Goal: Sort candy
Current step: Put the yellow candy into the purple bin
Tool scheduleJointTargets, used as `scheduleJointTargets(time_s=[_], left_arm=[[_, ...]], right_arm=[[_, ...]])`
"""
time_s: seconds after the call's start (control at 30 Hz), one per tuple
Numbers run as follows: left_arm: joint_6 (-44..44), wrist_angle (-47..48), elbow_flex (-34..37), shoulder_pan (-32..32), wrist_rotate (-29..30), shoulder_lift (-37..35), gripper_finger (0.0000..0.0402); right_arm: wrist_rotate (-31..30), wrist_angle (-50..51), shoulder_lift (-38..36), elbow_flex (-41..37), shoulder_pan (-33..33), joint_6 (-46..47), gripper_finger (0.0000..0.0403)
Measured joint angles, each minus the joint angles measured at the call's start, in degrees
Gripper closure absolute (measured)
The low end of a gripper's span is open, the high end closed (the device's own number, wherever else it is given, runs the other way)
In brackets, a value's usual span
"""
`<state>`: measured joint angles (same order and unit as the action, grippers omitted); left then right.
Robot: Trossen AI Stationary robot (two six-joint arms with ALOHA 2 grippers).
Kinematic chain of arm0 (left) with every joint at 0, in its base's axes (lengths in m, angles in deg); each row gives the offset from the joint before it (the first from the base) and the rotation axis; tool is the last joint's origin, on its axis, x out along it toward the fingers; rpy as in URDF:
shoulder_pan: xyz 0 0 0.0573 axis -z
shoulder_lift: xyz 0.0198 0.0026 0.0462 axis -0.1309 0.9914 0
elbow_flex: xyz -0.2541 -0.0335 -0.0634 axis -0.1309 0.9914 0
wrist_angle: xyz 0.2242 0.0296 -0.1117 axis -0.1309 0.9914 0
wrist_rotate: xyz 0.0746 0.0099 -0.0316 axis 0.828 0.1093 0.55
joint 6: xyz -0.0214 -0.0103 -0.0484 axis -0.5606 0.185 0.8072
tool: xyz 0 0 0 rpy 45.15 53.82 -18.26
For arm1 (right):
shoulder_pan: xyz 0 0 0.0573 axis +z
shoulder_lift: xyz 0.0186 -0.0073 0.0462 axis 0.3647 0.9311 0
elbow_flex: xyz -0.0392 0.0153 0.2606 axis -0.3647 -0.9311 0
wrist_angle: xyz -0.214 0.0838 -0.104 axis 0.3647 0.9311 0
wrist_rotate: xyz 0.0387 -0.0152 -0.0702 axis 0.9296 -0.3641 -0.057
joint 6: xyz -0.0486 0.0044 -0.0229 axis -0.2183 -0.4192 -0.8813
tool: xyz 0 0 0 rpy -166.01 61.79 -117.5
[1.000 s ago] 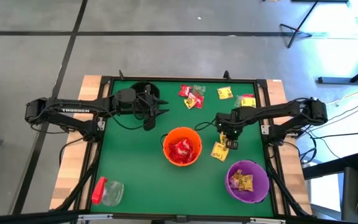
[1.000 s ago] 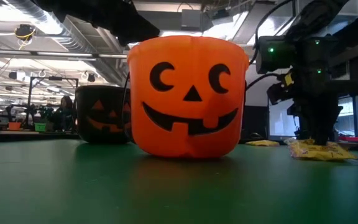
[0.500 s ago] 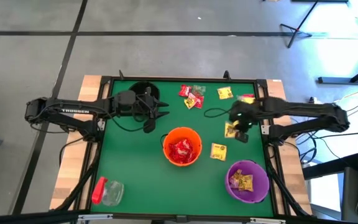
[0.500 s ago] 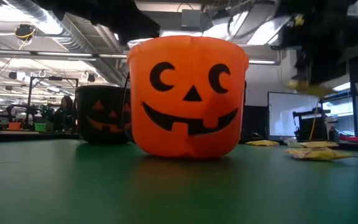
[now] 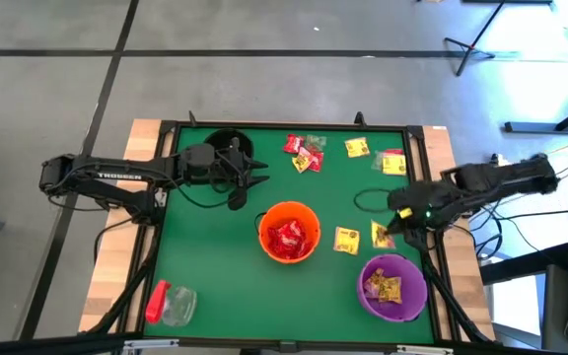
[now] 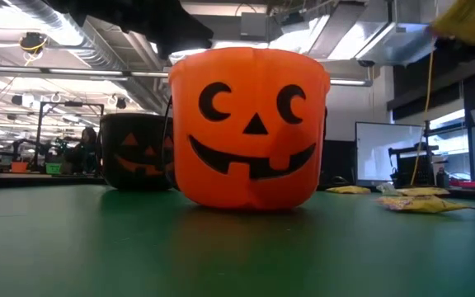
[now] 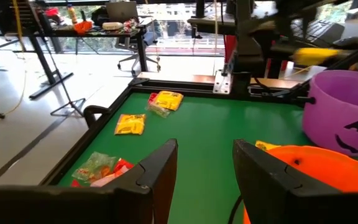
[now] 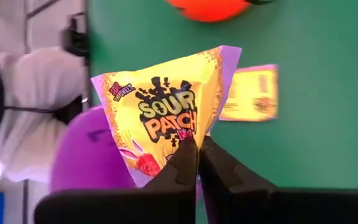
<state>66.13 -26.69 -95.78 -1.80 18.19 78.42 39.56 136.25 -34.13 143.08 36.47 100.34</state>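
Candy, in small crinkly wrappers of red, yellow and green, lies scattered on the green felt-topped counter (image 5: 215, 247), largest of the things in play, as two dark robot arms sort it by colour. The orange plastic pumpkin-face bucket (image 5: 289, 232) at centre holds red packets; the purple plastic pumpkin-face bucket (image 5: 394, 287) toward the right front holds yellow ones, and a black pumpkin-face bucket (image 6: 137, 152) waits at the far left. A clear jar with a red cap (image 5: 170, 303) lies on its side near the front left corner. The right gripper (image 8: 194, 163), raised above the counter close by the purple bucket, is clamped on a yellow Sour Patch candy packet (image 8: 166, 121), apparently bound for that bucket. The left gripper (image 7: 205, 163) hovers with fingers apart beside the black bucket, idle. A loose yellow packet (image 5: 346, 240) rests between the orange and purple buckets; more red, green and yellow packets (image 5: 304, 153) sit along the far edge, unsorted.
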Motion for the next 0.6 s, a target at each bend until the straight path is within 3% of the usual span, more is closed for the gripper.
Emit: scheduleJointTargets(time_s=[0.37,0.6], left_arm=[[3.1,0.0,0.0,0.0,0.8,0.0,0.0253],[4.9,0.0,0.0,0.3,0.7,0.0,0.0253]], right_arm=[[-7.7,-5.2,8.2,0.0,26.5,18.0,0.0400],[-11.3,-8.7,12.0,0.0,32.9,25.1,0.0397]])
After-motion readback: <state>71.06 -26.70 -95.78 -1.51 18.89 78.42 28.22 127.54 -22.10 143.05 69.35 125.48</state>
